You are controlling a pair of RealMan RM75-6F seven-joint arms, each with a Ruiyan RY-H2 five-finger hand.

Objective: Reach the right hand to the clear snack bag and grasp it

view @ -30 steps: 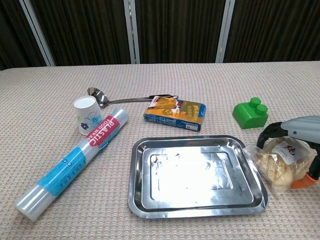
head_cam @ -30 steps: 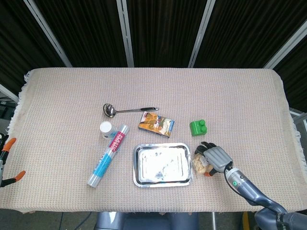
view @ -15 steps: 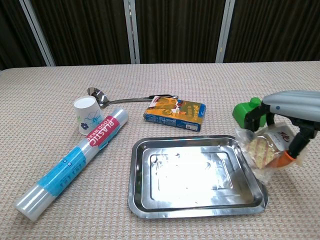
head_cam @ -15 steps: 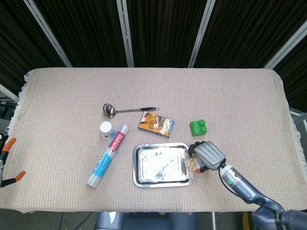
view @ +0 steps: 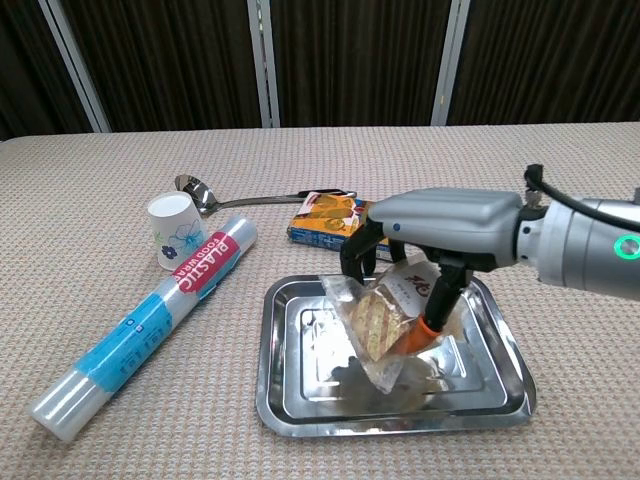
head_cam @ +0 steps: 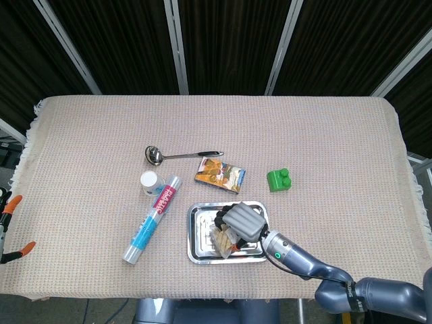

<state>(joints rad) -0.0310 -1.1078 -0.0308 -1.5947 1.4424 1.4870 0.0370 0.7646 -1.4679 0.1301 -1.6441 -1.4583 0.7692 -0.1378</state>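
My right hand (view: 440,230) (head_cam: 243,220) hangs over the middle of the steel tray (view: 300,400) (head_cam: 197,236) and grips the clear snack bag (view: 385,318) (head_cam: 221,238). The bag holds pale crackers and dangles below the fingers, above the tray floor; whether its lower corner touches the tray I cannot tell. An orange fingertip (view: 430,327) presses the bag's right side. My left hand shows only at the left edge of the head view.
A green block (head_cam: 278,179) lies right of the tray, fully hidden behind the hand in the chest view. An orange-blue snack box (view: 325,217), a ladle (view: 200,195), a paper cup (view: 172,230) and a plastic wrap roll (view: 150,320) lie left and behind.
My right hand has lifted the snack bag off the cloth at the tray's right side and carried it left, over the middle of the tray.
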